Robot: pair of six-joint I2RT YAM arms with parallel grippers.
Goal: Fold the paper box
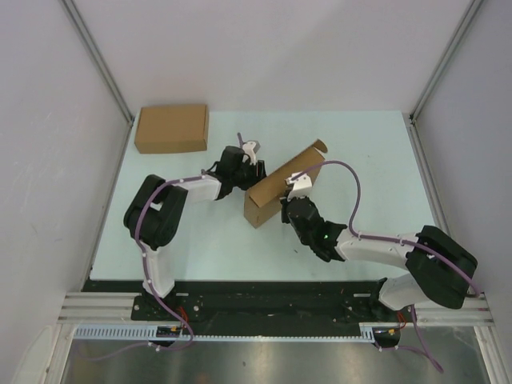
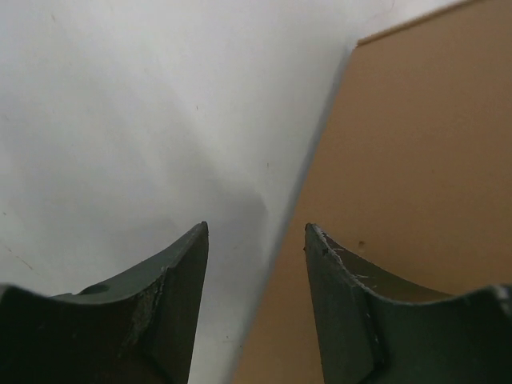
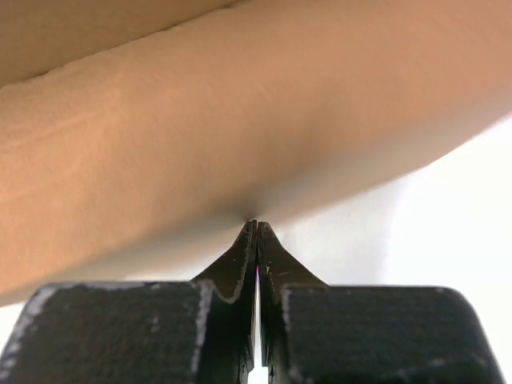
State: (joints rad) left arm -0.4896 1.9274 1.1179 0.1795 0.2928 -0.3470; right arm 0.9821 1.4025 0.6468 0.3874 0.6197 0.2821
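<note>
Top external: paper box (image 1: 272, 189) seemingly angled toward far-right

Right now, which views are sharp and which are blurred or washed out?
Top external: sharp, evenly lit, paper box clear. Left wrist: left gripper crisp, the box's face slightly soft. Right wrist: box close and blurred, right gripper sharp, table overexposed at right.

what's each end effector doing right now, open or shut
Left end effector: open, holding nothing.
Right end effector: shut, pressed against the box, nothing visibly gripped.
</note>
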